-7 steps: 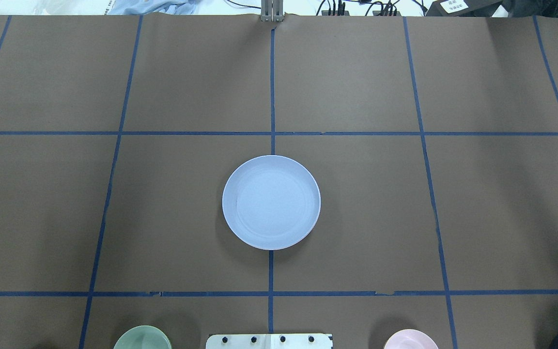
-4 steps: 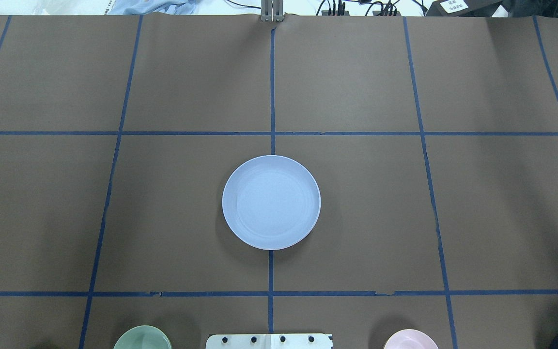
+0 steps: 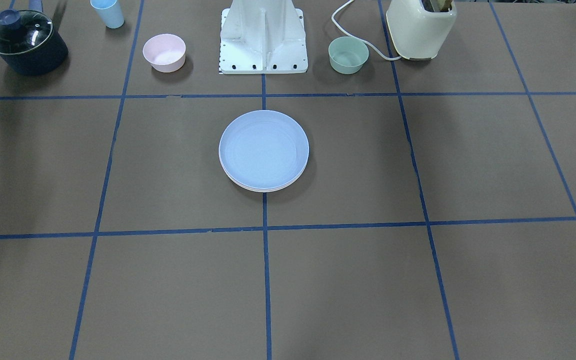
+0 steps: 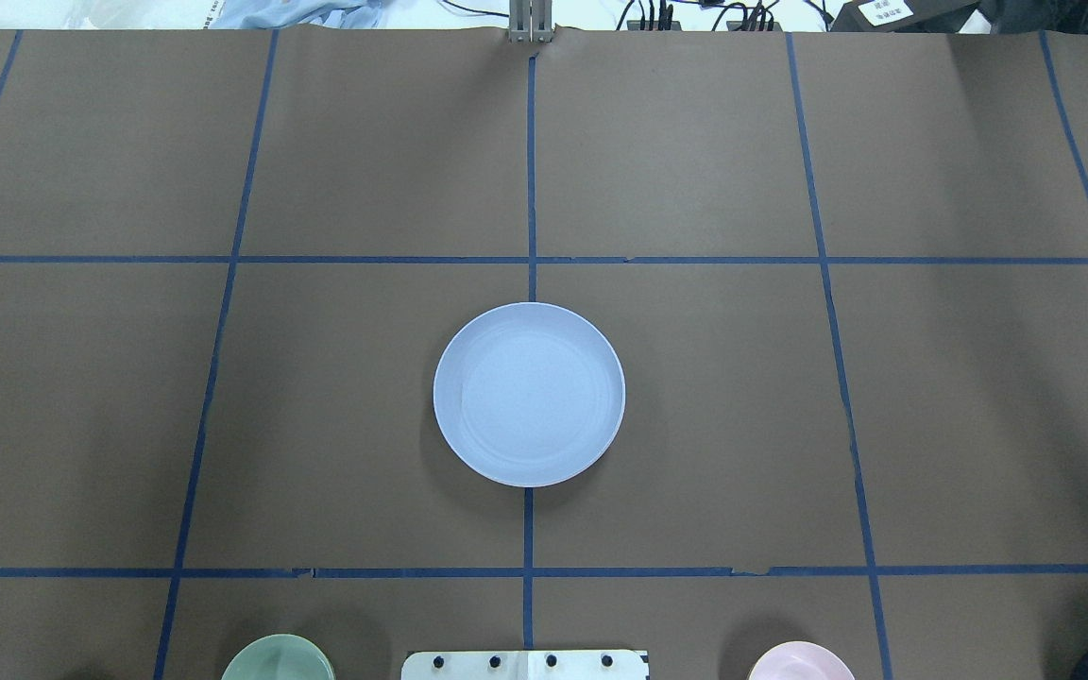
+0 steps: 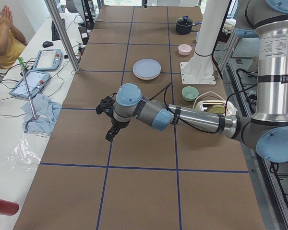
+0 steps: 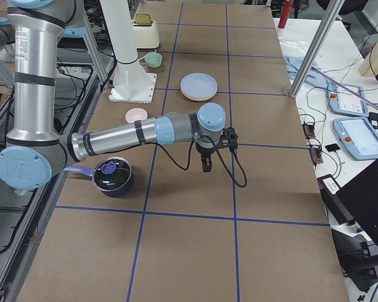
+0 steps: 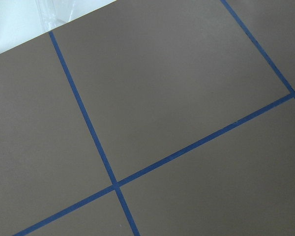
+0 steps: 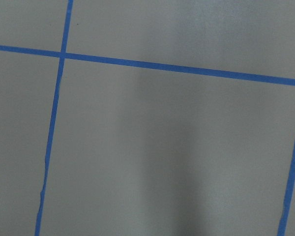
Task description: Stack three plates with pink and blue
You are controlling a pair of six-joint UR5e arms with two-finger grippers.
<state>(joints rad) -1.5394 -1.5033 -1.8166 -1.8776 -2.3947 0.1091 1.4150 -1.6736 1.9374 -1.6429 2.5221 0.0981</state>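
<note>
Brown paper covers the table (image 4: 223,406), and at its centre your three plates (image 3: 263,150) sit stacked, blue on top, pinkish and pale rims showing beneath, so the job looks done. The likely upset is an arm sweeping low across them and skewing the stack. The left gripper (image 5: 109,136) and right gripper (image 6: 205,165) hang well clear; whether they are open or closed you cannot tell.

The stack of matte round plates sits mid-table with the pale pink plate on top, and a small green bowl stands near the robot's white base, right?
Not quite: the light blue round plate is on top, not the pink one, as the overhead exterior view shows. The stack does sit mid-table, with the small green bowl near the white base.
</note>
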